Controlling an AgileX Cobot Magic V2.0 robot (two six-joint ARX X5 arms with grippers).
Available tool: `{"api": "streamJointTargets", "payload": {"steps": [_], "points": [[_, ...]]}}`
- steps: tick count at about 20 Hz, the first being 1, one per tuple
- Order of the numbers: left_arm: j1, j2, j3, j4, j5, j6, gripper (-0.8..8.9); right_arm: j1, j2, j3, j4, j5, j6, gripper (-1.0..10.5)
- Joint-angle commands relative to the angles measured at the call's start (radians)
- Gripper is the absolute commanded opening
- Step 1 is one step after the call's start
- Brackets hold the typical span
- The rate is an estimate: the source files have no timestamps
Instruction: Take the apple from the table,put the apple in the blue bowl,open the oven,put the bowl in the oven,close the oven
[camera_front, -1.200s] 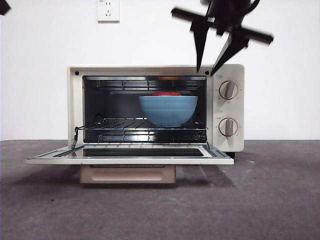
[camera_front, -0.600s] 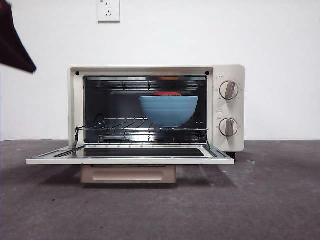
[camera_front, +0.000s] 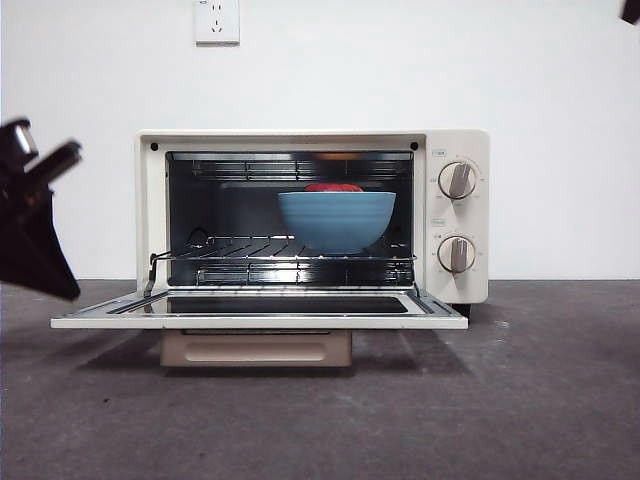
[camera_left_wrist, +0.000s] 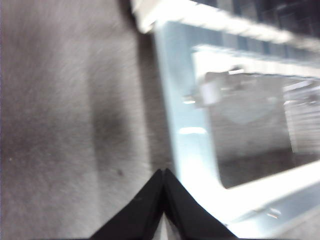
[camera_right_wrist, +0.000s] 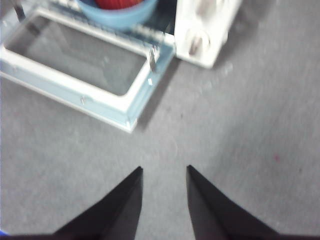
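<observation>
A: Where is the blue bowl (camera_front: 337, 220) seen?

B: It is seen inside the oven (camera_front: 312, 215), set on the wire rack (camera_front: 240, 256) toward the knob side of the cavity. The apple (camera_front: 333, 187) is held in the bowl; only its red top is visible above the rim in the front view, and a red patch is shown inside the bowl in the right wrist view.

A: How is the oven door (camera_front: 258, 310) found?

B: It is found fully let down, lying flat and level in front of the cavity, with its beige handle (camera_front: 256, 348) hanging below its front edge. The two knobs (camera_front: 457, 181) are seen on the panel beside the cavity. The oven is stood on the desk (camera_front: 540, 400), toward its back edge near the wall, where a wall socket (camera_front: 217, 21) is mounted above.

A: What is shown of the grippers?

B: The left gripper (camera_left_wrist: 163, 172) is shown with its jaws pressed together, nothing between them, above the desk just beside the side edge of the lowered door. In the front view a dark arm is seen at the left edge, near the door's corner. The right gripper (camera_right_wrist: 164, 171) is shown with its jaws spread and nothing between them, over bare desk, well apart from the oven's knob side.
</observation>
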Motion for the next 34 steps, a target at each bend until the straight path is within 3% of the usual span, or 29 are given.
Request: {"api": "streamJointTargets", "payload": {"steps": [1, 7, 12, 20, 24, 34], "points": [[-0.002, 0.070, 0.002, 0.034, 0.003, 0.010, 0.06, 0.010, -0.038, -0.013, 0.010, 0.000, 0.034, 1.4], [-0.025, 0.168, 0.002, 0.082, 0.060, 0.012, 0.06, 0.010, -0.083, -0.014, 0.012, 0.008, 0.040, 1.4], [-0.040, 0.189, 0.002, 0.099, 0.171, 0.011, 0.06, 0.010, -0.082, -0.014, 0.012, 0.008, 0.039, 1.4], [0.028, 0.182, 0.005, 0.187, 0.379, -0.081, 0.06, 0.010, -0.082, -0.014, 0.010, 0.009, 0.056, 1.4], [0.053, 0.158, 0.005, 0.237, 0.399, -0.116, 0.06, 0.010, -0.082, -0.014, 0.010, 0.009, 0.058, 1.4], [0.052, 0.156, 0.005, 0.516, 0.399, -0.303, 0.06, 0.010, -0.082, -0.014, 0.010, 0.009, 0.082, 1.4]]}}
